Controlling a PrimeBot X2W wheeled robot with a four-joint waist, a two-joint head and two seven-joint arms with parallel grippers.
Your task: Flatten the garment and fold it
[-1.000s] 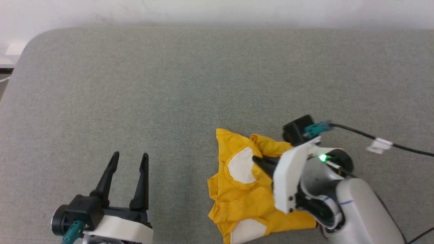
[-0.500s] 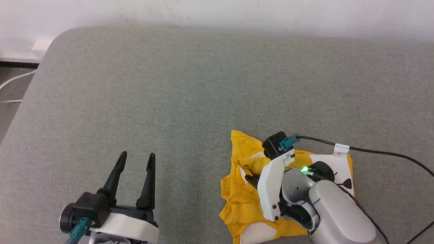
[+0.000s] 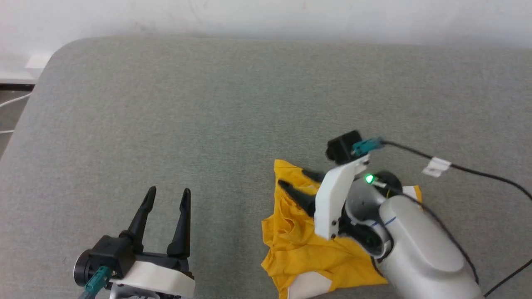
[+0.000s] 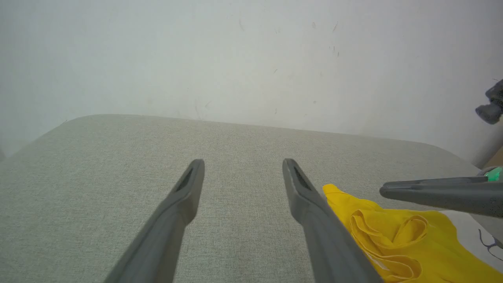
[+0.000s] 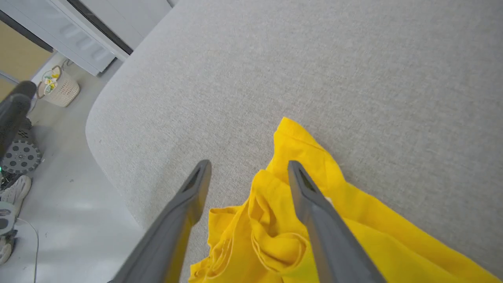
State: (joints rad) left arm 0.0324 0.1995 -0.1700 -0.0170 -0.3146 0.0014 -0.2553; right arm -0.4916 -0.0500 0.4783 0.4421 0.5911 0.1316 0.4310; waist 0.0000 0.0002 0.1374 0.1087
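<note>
While my right tool (image 3: 293, 177) hangs released directly over the garment (image 3: 291, 245), bunched at near edge of the counter (image 3: 208, 104), left tool (image 3: 169, 190), released too, sits well apart leftward.

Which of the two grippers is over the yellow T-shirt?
The right gripper: open, its fingers are over the far corner of the crumpled garment. The left gripper, also open, sits apart over the bare grey surface.

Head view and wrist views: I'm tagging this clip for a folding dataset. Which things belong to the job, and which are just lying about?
Job: yellow garment, crumpled; open right gripper over it; open left gripper, apart; grey padded surface beneath.
Lying about: pale basket, shoe, white cabinet, all on the floor.
</note>
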